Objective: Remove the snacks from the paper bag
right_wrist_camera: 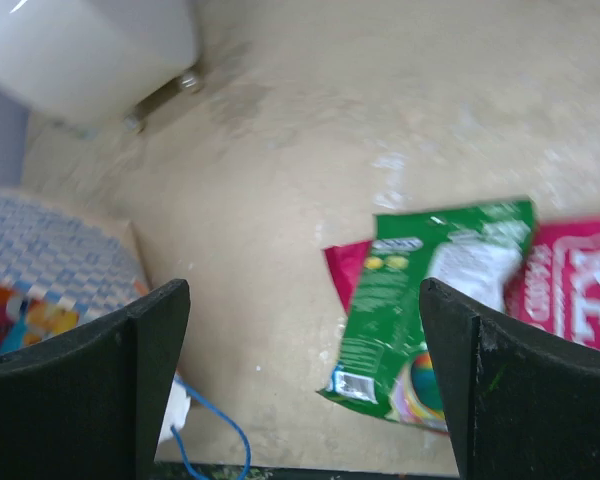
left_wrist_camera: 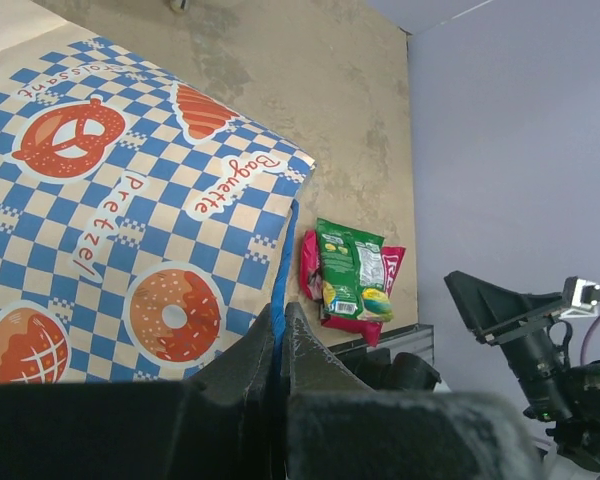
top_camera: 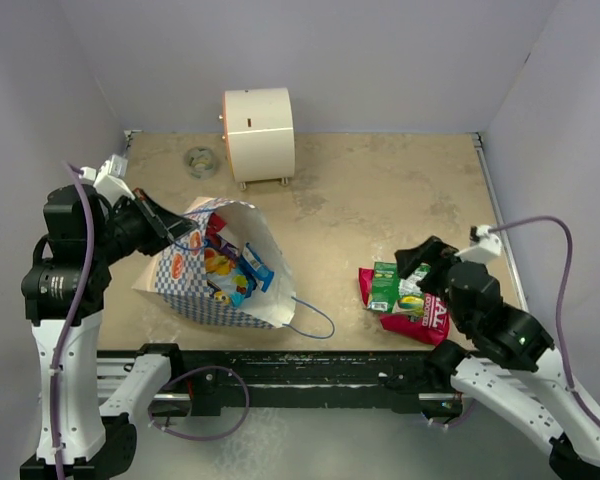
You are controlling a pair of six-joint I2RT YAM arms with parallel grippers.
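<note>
On the left, my left gripper (top_camera: pixel 180 238) is pressed together on a thin blue bit at the rim of the paper bag (top_camera: pixel 195 290). I cannot tell if that bit is the cord or the edge. The bag lies tipped over on the table (top_camera: pixel 380 190), just right of that gripper, with its white inside showing. Some snacks (top_camera: pixel 230 270) are inside it, bright and all mixed up. A blue cord handle (top_camera: pixel 315 322) trails out onto the table. Well apart to the right, a green packet (top_camera: pixel 395 288) lies on top of a red packet (top_camera: pixel 430 320). My right gripper (top_camera: pixel 420 260) is over them with its fingers spread wide, holding nothing.
</note>
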